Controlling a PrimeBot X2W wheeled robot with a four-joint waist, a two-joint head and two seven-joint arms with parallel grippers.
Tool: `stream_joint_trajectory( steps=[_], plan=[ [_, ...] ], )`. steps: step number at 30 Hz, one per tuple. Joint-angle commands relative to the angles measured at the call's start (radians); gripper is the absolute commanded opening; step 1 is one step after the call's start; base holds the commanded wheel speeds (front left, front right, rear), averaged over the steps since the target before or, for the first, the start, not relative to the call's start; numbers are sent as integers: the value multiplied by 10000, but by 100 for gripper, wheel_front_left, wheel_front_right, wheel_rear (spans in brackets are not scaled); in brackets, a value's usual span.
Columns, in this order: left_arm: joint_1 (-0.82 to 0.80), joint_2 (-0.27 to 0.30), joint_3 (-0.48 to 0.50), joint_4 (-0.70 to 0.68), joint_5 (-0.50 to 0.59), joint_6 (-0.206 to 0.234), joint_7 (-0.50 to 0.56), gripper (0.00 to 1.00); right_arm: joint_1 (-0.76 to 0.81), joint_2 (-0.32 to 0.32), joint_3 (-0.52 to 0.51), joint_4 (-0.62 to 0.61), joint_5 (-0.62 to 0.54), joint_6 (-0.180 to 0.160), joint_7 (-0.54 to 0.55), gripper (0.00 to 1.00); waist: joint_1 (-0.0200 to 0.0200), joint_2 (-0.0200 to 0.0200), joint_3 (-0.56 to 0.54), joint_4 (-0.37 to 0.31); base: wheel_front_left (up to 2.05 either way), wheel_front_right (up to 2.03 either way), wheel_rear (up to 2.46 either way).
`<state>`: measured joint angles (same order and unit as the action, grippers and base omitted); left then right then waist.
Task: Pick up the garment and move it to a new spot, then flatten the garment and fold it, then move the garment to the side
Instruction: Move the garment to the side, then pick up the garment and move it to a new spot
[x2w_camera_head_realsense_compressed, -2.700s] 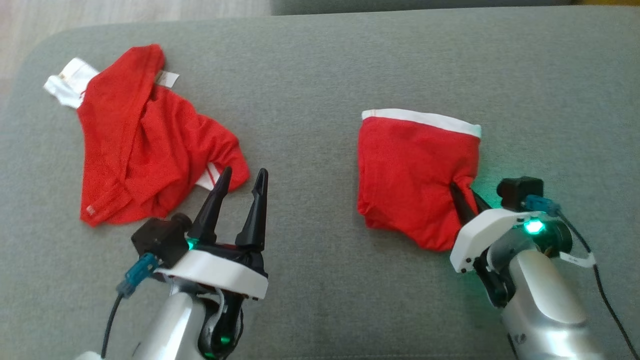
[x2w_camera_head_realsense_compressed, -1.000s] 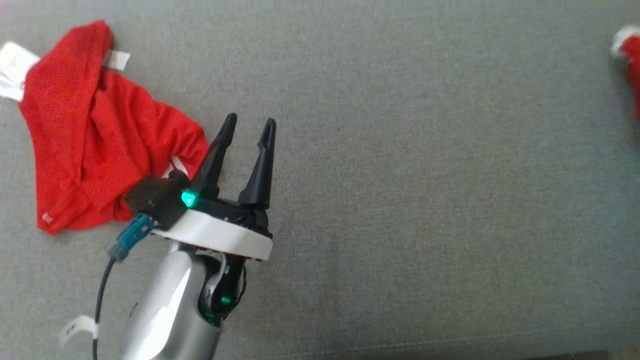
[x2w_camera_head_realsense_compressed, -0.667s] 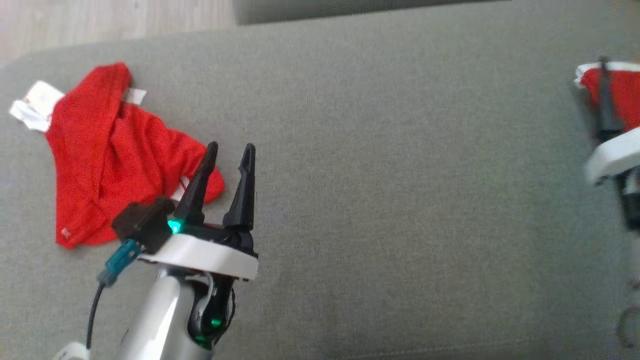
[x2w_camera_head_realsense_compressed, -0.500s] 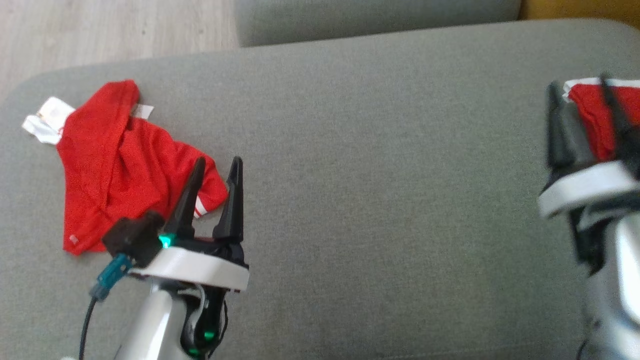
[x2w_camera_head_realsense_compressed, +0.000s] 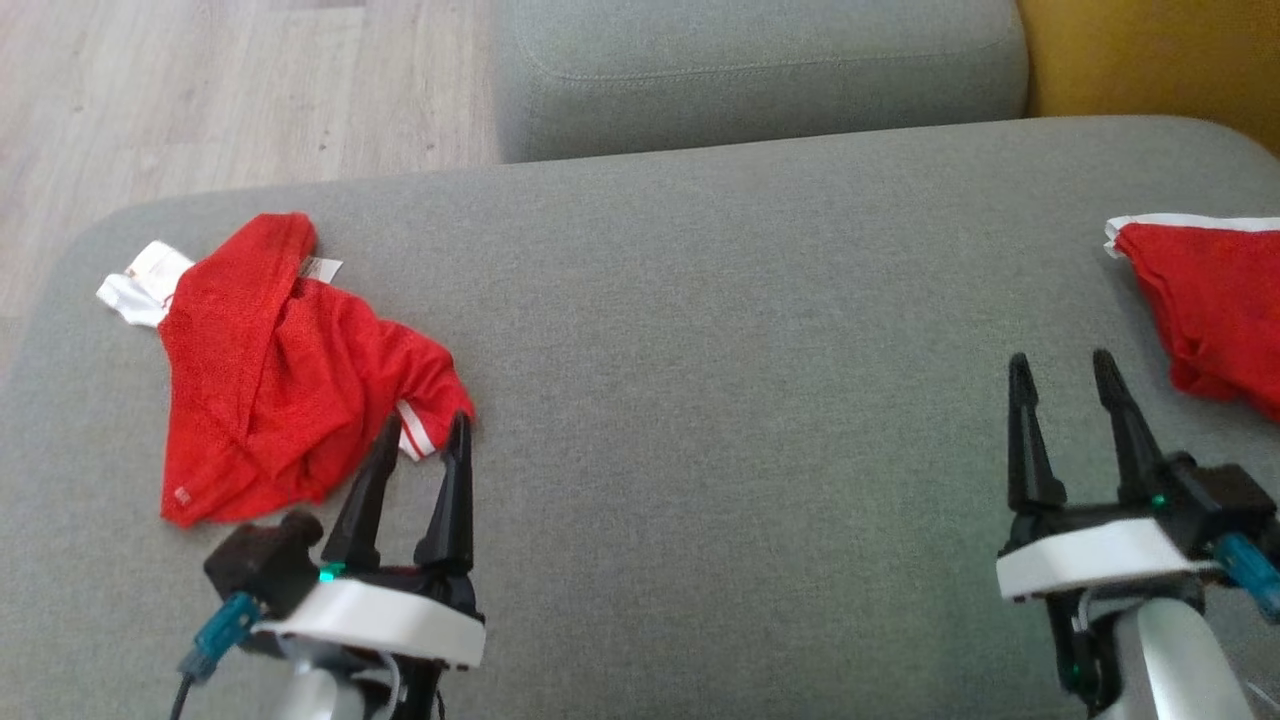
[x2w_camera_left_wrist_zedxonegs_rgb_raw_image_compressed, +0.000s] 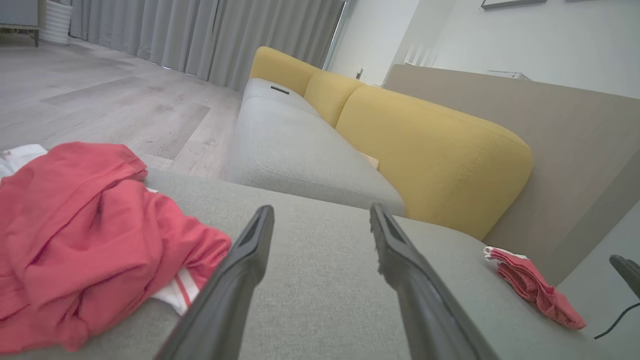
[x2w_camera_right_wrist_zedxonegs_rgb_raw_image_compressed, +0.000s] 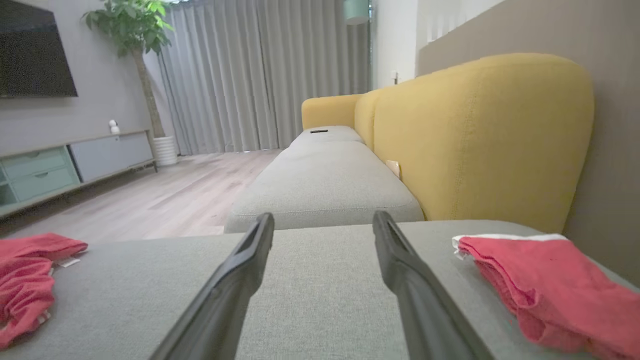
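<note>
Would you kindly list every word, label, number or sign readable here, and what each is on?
No text is legible.
White tag on the crumpled red garment: too small to read.
Pale patch at its lower corner: blurred.
Mark on its white waistband: blurred.

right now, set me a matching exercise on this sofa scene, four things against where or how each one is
1 crumpled garment
2 folded garment
3 left gripper
4 backrest

a yellow
b right edge of the cushion
c open, empty
d left end of the cushion

Pairs: 1-d, 2-b, 3-c, 4-a
</note>
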<state>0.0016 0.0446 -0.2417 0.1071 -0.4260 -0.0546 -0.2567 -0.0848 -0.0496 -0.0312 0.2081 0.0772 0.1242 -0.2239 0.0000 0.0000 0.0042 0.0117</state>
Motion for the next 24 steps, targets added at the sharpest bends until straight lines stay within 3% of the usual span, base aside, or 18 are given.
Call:
stream_joint_trajectory(
  steps=[1, 19, 24],
  plan=[
    [-253, 56, 427, -254, -34, -66, -51, 100, -205, -13, 233, -220, 399, 65, -202, 100, 0, 0, -45, 8, 0, 0, 0],
    [-198, 56, 453, -343, -23, -124, -51, 100, 10, -8, 411, -76, 904, 65, -377, 100, 0, 0, -131, 36, 0, 0, 0],
    [-257, 56, 470, -317, 9, -113, -51, 100, 133, -7, 542, -10, 922, 65, -378, 100, 0, 0, -117, 393, 0, 0, 0]
  ],
)
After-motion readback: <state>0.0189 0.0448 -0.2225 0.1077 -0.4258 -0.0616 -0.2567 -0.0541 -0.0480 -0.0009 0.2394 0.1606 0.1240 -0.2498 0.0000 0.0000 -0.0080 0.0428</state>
